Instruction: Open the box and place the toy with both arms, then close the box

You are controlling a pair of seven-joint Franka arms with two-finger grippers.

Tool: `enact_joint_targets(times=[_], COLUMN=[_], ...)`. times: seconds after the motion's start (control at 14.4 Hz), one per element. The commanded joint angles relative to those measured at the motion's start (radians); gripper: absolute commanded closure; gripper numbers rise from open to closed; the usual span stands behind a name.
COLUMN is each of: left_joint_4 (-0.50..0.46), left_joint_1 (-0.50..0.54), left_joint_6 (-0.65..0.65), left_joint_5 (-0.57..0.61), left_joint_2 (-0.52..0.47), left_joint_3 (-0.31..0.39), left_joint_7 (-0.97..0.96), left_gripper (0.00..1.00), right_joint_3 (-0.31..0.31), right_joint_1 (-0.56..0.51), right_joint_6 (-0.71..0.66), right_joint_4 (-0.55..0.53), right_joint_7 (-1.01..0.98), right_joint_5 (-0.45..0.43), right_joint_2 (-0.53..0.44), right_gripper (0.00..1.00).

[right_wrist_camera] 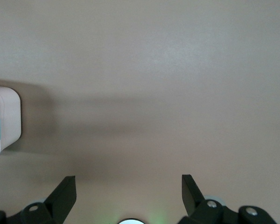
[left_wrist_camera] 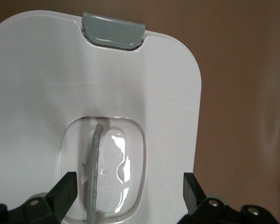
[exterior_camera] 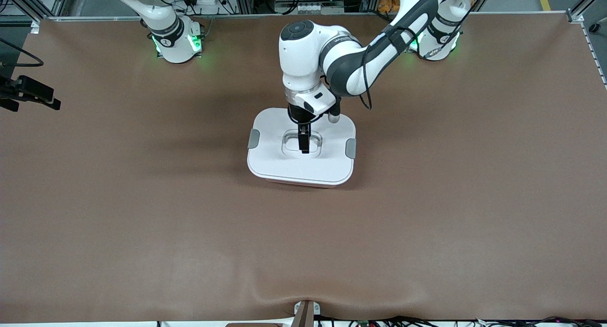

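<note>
Box (exterior_camera: 301, 149) mid-tabletop (exterior_camera: 142, 199), white lid (left_wrist_camera: 46, 84) on, grey clip (left_wrist_camera: 113, 31) visible. Left tool (exterior_camera: 304, 144) over recessed handle (left_wrist_camera: 95, 172), fingers spread, straddling handle. Toy not visible. Right tool (right_wrist_camera: 128, 196) spread, empty, over bare tabletop; right arm waits.

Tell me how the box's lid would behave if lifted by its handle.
The lid looks like rigid plastic, so it should stay flat. Lifted by the thin central handle between the left gripper's open fingers, it would probably hang level. Its glossy surface may be slippery.
</note>
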Motion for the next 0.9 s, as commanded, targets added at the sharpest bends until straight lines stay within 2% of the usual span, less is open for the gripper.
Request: enact_joint_targets(times=[0.0,0.56,0.83], left_joint_4=[0.013,0.013,0.017], left_joint_1=[0.003,0.167,0.257], left_joint_6=[-0.058,-0.137,-0.217], left_joint_5=[-0.034,-0.266,-0.324], left_joint_2=[-0.044,-0.201,-0.256], left_joint_3=[-0.007,-0.01,-0.01], left_joint_7=[-0.106,0.401,0.71], left_gripper=[0.0,0.0,0.0], right_joint_3=[0.013,0.013,0.013], right_joint_1=[-0.021,-0.035,-0.035], right_joint_6=[-0.009,-0.007,-0.007], right_joint_4=[0.007,0.007,0.007], right_joint_7=[0.003,0.003,0.003], right_joint_5=[0.001,0.001,0.002], right_joint_2=[-0.002,0.0,0.0], right_gripper=[0.0,0.0,0.0])
